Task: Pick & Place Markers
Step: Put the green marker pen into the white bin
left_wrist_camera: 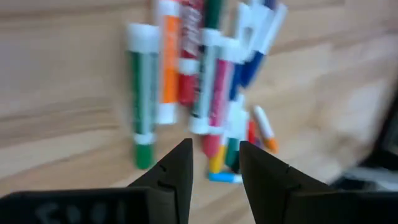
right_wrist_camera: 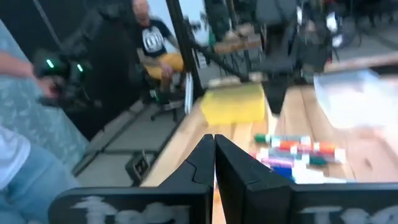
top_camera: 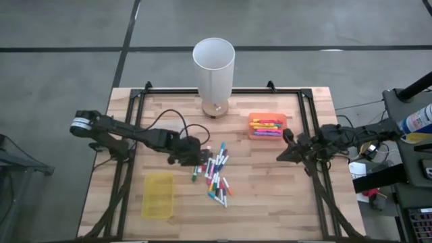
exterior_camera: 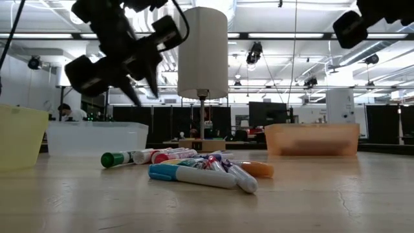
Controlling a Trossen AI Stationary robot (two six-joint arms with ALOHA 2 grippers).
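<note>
The left gripper, jaws spread, is hovering over the loose pile of coloured markers, whose barrels are running straight ahead of the jaws; the right gripper, jaws pressed together, is waiting farther off.

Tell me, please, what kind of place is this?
Probably a large robotics lab or workshop: a wooden table flanked by two robot arms, a concrete floor around it, and ceiling lights over distant workstations.

Two arms, black jointed links, looping black cables. Left arm: silver-grey collar at its base. Each gripper: two dark tapered fingers on a black block with faint white lettering.
</note>
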